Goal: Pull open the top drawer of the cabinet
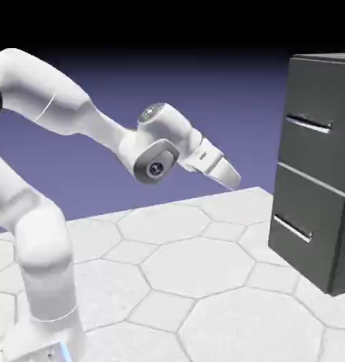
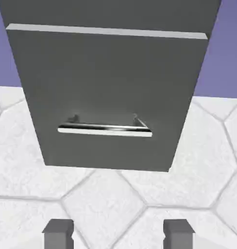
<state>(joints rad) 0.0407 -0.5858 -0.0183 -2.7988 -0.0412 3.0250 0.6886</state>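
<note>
The tall dark grey cabinet (image 1: 341, 106) stands at the exterior view's right. Its top drawer (image 1: 313, 152) is flush and carries a thin silver bar handle (image 1: 308, 124). My gripper (image 1: 232, 180) hangs in the air left of the cabinet, tilted down toward it and well apart from it, below the height of the top handle. In the hand view my gripper (image 2: 118, 236) is open, with nothing between its fingertips (image 2: 58, 232). That view is filled by the lower drawer front (image 2: 110, 78) and its handle (image 2: 105, 129). Only a strip of the top drawer (image 2: 110, 12) shows above it.
The lower drawer (image 1: 306, 205) with its matching handle (image 1: 292, 228) sits under the top one. The cabinet stands on a white hexagon-patterned table (image 1: 196, 269). My arm's elbow and forearm (image 1: 97, 120) stretch from the left.
</note>
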